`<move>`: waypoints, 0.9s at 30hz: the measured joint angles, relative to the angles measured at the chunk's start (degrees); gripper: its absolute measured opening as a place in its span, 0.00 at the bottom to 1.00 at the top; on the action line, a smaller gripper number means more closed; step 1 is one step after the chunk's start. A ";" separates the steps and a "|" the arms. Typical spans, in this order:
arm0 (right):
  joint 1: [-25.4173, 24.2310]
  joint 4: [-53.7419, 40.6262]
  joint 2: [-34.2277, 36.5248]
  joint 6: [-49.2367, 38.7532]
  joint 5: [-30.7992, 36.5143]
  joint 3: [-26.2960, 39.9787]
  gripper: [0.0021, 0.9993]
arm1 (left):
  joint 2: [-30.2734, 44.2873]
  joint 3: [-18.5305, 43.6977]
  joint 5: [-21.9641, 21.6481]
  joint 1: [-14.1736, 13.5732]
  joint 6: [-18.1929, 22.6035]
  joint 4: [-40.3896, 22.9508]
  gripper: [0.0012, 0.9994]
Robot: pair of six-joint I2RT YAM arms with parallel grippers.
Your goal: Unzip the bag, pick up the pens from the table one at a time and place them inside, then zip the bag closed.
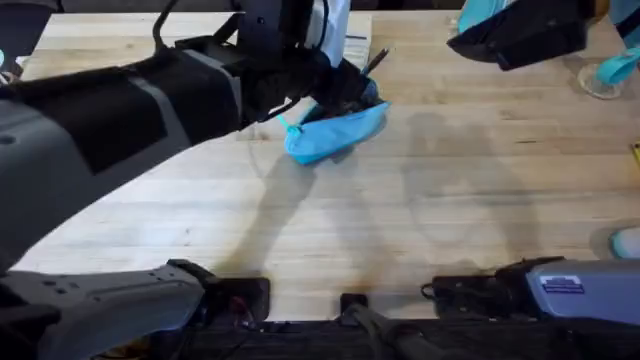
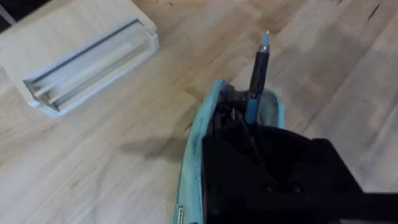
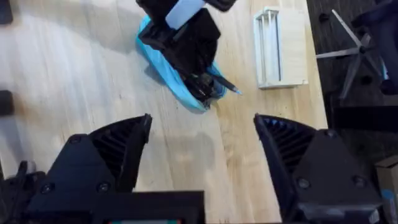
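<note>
1. Light-blue fabric of the bag (image 1: 335, 130) is lying on the table (image 1: 400, 220), toward its far edge and slightly left of centre, with its mouth gaping open.
2. One pen (image 2: 257, 74) is standing partway inside the bag's opening, its tip projecting out.
3. Left gripper (image 3: 200, 81) is sitting at the bag's opening; whether its fingers are clamping the pen cannot be told.
4. Right gripper (image 3: 202, 149) is hovering high above the table with its fingers spread wide, holding nothing.
5. A pale wooden holder (image 2: 81, 59) is resting just beyond the bag, near the far edge.
</note>
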 joint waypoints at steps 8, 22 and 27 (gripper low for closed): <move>0.00 -0.01 -0.02 -0.01 0.02 0.00 1.00 | 3.79 0.00 -4.95 0.00 0.38 -10.84 0.04; 0.00 0.00 -0.02 -0.01 -0.01 0.00 1.00 | 4.40 0.11 -8.66 0.00 2.26 -13.20 0.04; 0.00 0.00 -0.02 -0.01 0.02 0.00 1.00 | 4.40 0.13 -9.05 0.00 2.66 -13.47 0.55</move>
